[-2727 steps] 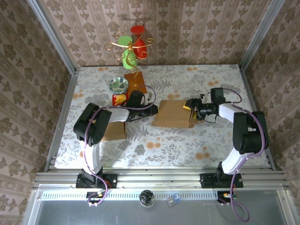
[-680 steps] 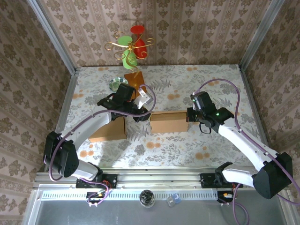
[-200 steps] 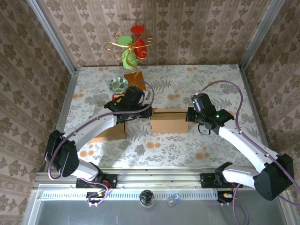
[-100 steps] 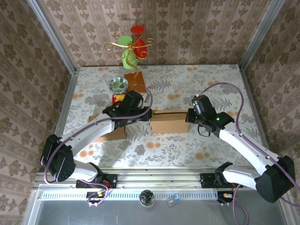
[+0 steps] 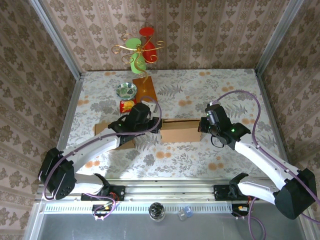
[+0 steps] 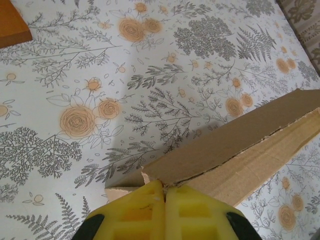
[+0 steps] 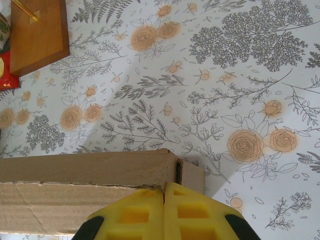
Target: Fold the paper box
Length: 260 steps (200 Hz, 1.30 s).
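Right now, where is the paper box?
In the top view the paper box sits mid-table between the left hand and the right hand, one at each end, with the wooden base behind it.

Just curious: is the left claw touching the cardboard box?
Touching. The left wrist view shows the left gripper shut on the torn edge of the paper box.

No readable text, labels, brands or numbers anywhere: paper box (image 5: 179, 131) faces are plain brown, worktop (image 5: 210, 90) has only floral print, red packet (image 5: 127, 105) print too small to read.
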Tool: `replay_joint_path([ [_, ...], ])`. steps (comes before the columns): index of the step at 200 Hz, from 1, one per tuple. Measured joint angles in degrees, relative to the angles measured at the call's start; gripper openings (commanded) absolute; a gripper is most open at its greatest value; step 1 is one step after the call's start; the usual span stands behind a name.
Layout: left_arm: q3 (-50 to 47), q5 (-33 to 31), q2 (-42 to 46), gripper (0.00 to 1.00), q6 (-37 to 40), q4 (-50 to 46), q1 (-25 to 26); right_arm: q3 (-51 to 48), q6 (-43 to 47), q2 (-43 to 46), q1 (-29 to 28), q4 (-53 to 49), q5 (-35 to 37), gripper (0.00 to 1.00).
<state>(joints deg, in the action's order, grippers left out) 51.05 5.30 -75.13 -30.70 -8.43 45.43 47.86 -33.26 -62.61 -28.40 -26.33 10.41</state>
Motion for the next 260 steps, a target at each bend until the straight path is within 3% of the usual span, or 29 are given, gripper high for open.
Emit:
replay_joint_path([
  [204,-12.00,-11.02,3.43,0.00,0.26,16.61,5.95,-4.33,0.44,2.78,-1.84,3.41,1.86,0.00],
  [223,-12.13,-12.11,3.43,0.00,0.24,16.79,6.47,-4.20,0.22,2.78,-1.88,2.86,1.79,0.09],
  [260,-12.41,-13.75,3.65,0.00,0.26,16.79,7.54,-1.49,-4.55,2.82,-1.88,-4.98,-0.55,0.42],
])
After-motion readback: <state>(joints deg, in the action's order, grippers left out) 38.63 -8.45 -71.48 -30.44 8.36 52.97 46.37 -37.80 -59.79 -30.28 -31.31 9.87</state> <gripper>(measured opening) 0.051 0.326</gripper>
